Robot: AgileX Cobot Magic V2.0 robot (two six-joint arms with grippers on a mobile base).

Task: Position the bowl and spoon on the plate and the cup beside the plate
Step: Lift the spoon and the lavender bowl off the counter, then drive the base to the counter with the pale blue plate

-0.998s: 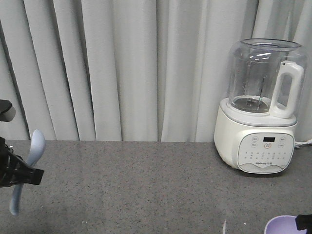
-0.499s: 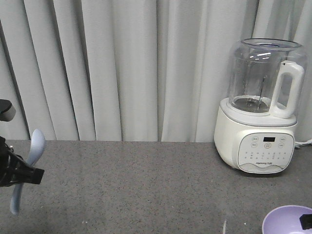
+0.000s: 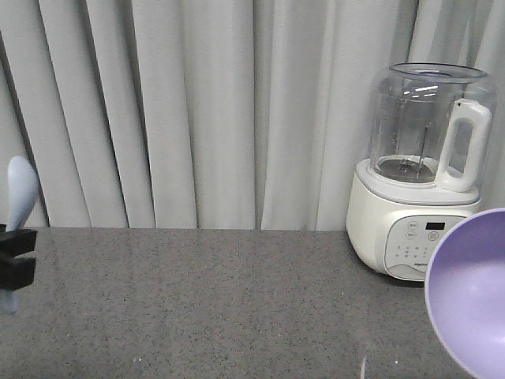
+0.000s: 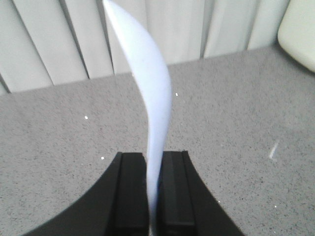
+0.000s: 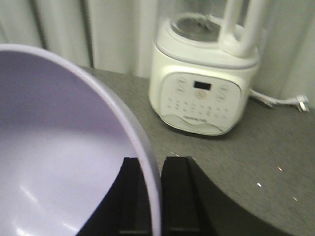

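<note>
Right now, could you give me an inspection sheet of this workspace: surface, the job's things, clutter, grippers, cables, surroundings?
Surface: grey speckled counter, a few pale flecks.
Job's things: spoon held upright, scoop up; bowl held tipped on edge, with its inside facing the front camera; plate and cup, nothing seen.
Clutter: white blender with a clear jug, back right.
Grippers: left gripper shut on the spoon's handle; right gripper shut on the bowl's rim.
Cables: white cord with plug, lying beside the blender.
Surroundings: pale pleated curtain behind the counter.
</note>
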